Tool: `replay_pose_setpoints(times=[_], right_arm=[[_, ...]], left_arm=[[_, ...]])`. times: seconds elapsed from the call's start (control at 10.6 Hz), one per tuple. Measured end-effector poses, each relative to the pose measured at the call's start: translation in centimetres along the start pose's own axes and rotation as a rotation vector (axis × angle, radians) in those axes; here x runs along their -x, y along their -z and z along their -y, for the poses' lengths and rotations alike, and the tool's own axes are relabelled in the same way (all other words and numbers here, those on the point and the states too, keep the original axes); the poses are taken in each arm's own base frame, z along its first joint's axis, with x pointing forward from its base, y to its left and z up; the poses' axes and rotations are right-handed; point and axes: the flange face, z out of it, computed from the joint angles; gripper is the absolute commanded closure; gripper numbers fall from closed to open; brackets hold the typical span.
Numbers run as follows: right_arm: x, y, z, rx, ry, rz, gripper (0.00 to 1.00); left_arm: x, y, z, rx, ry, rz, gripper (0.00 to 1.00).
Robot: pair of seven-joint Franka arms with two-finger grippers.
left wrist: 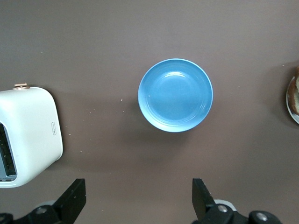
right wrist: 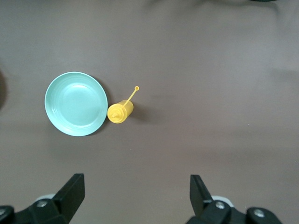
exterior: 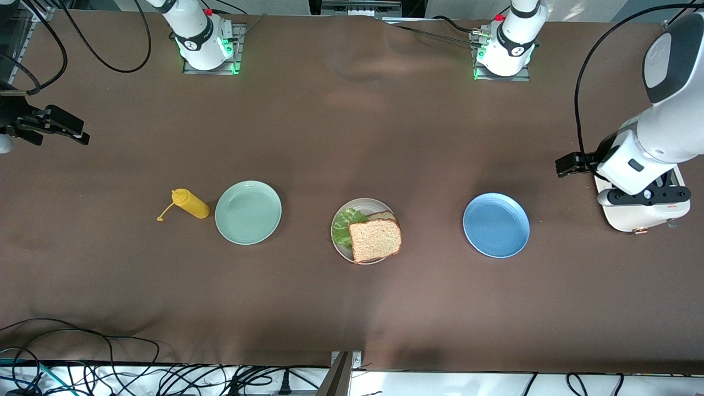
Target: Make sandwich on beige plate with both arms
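The sandwich [exterior: 375, 240] lies on the beige plate [exterior: 362, 205] at the middle of the table: a brown bread slice on top, ruffled green lettuce [exterior: 344, 225] sticking out beside it, and a lower slice's edge [exterior: 383, 215] showing. The top slice overhangs the plate's rim. My left gripper [exterior: 572, 164] is open and empty, up over the table between the blue plate and the toaster. My right gripper [exterior: 71, 132] is open and empty, up over the right arm's end of the table. Both wrist views show open jaws, left [left wrist: 138, 200] and right [right wrist: 138, 198]. The beige plate's rim [left wrist: 289, 99] shows in the left wrist view.
A mint green plate [exterior: 248, 212] [right wrist: 76, 103] and a yellow squeeze bottle [exterior: 191, 203] [right wrist: 120, 112] lie toward the right arm's end. An empty blue plate [exterior: 496, 225] [left wrist: 175, 94] and a white toaster [exterior: 643, 214] [left wrist: 28, 135] stand toward the left arm's end.
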Motion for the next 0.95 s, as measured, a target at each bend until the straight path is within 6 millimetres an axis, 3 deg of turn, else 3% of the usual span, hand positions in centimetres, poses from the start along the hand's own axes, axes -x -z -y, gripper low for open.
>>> replay_pose_setpoints(times=[0.19, 0.47, 0.76, 0.95], right_arm=[[0.0, 0.1, 0.8, 0.000, 0.015, -0.002, 0.00], [0.0, 0.5, 1.4, 0.000, 0.025, -0.010, 0.00], [0.0, 0.5, 1.4, 0.000, 0.025, -0.011, 0.00], [0.0, 0.5, 1.4, 0.000, 0.025, -0.011, 0.00]], left_arm=[[1.9, 1.5, -0.8, -0.002, -0.018, -0.024, 0.00], [3.4, 0.1, -0.9, -0.006, -0.023, -0.061, 0.00], [3.5, -0.7, -0.3, -0.006, -0.014, -0.058, 0.00], [3.5, 0.6, 0.0, -0.002, -0.007, -0.087, 0.00]])
